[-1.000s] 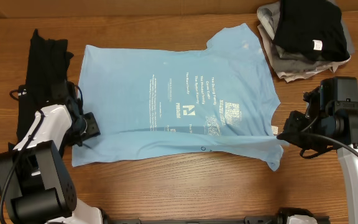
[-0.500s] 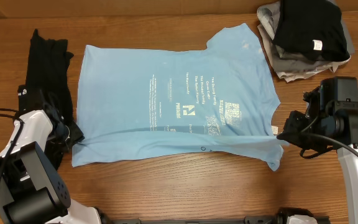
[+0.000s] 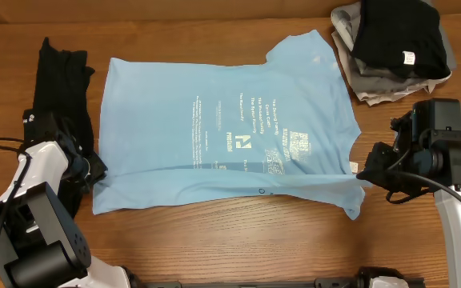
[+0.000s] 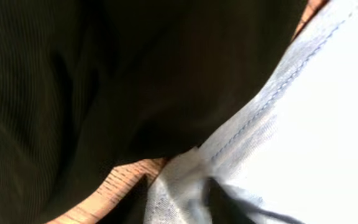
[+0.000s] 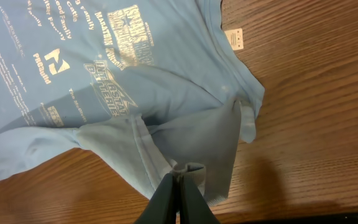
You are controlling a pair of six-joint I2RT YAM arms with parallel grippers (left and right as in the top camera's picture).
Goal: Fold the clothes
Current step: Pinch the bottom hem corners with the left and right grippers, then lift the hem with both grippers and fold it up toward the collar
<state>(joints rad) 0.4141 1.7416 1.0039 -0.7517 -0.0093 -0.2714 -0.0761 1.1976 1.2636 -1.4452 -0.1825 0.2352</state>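
The light blue T-shirt lies spread flat on the wooden table, print up, with its lower edge folded over in a narrow strip. My left gripper is at the shirt's lower left hem corner. In the left wrist view its fingers are closing on a bunch of blue hem. My right gripper is shut on the shirt's right sleeve fabric. The long black garment lies left of the shirt, and it fills the left side of the left wrist view.
A pile of folded dark and grey clothes sits at the back right corner. Bare wood table runs along the front edge. A white neck label shows beside the shirt's collar.
My left arm swung left, from over the shirt's lower left part to its hem corner beside the black garment. The right arm and the shirt have not moved.
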